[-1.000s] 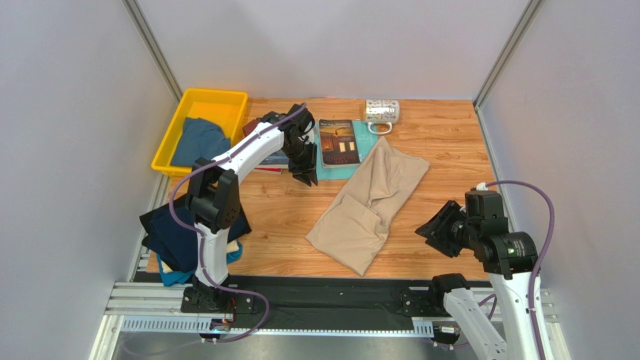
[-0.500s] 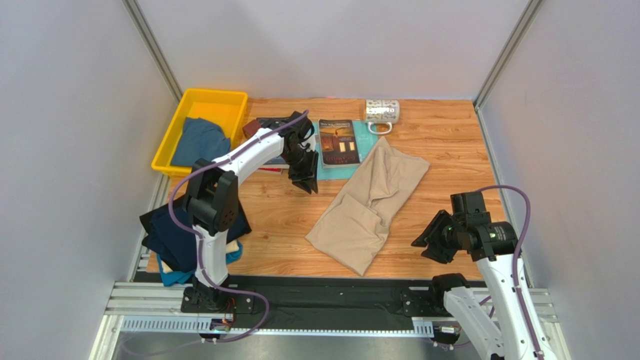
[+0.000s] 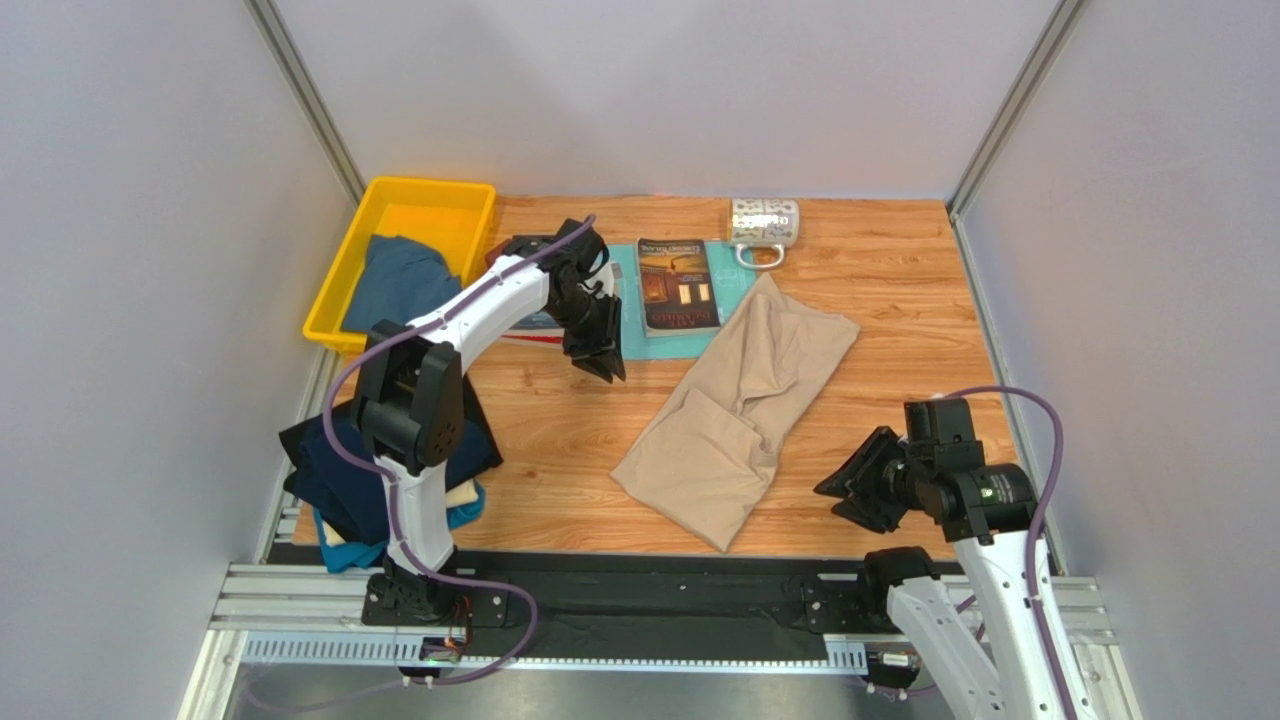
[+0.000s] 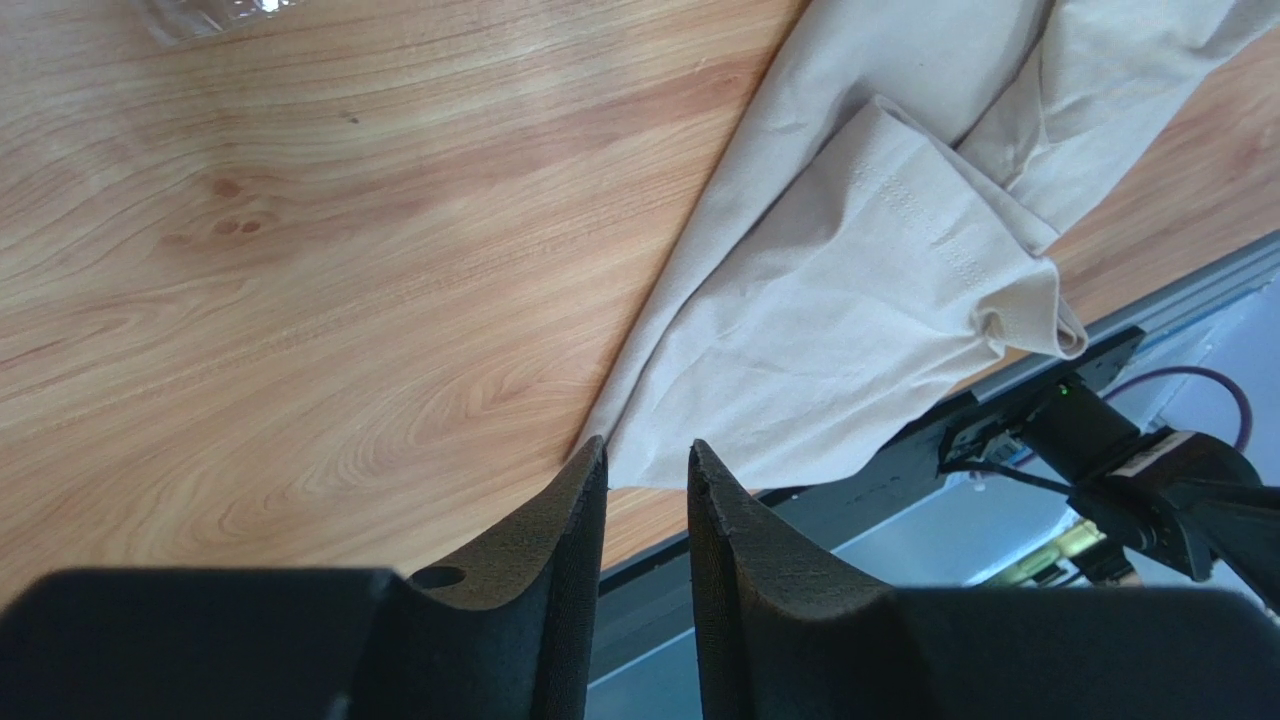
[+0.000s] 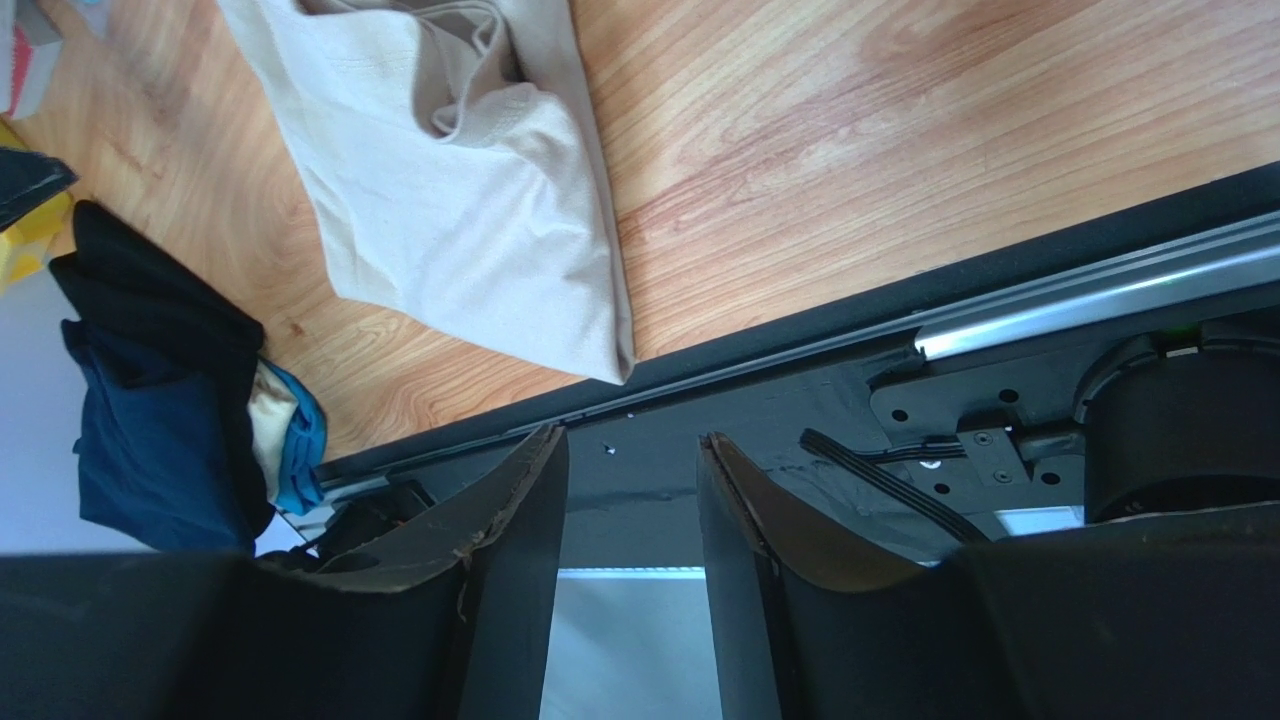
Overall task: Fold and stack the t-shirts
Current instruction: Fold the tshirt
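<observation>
The beige t-shirt (image 3: 744, 413) lay crumpled in the middle of the table (image 3: 902, 300), its long axis running diagonally from the far centre toward the near edge, with bare wood on both flanks. The right gripper (image 3: 845, 488), jaws parted and empty, hovered just right of the shirt's near end, the closer of the 2. The left gripper (image 3: 598, 357), jaws narrowly parted and empty, hung off its far-left side, and dark t-shirts (image 3: 353, 473) overhung the near-left corner.

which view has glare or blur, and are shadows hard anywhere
Top external: sharp, evenly lit, only soft shadow beside the crumpled beige cloth t-shirt. Left wrist: light wooden table crisp, one bright glint at the top edge, left gripper dark. Right wrist: right gripper likewise dark, shirt and wood in focus.
</observation>
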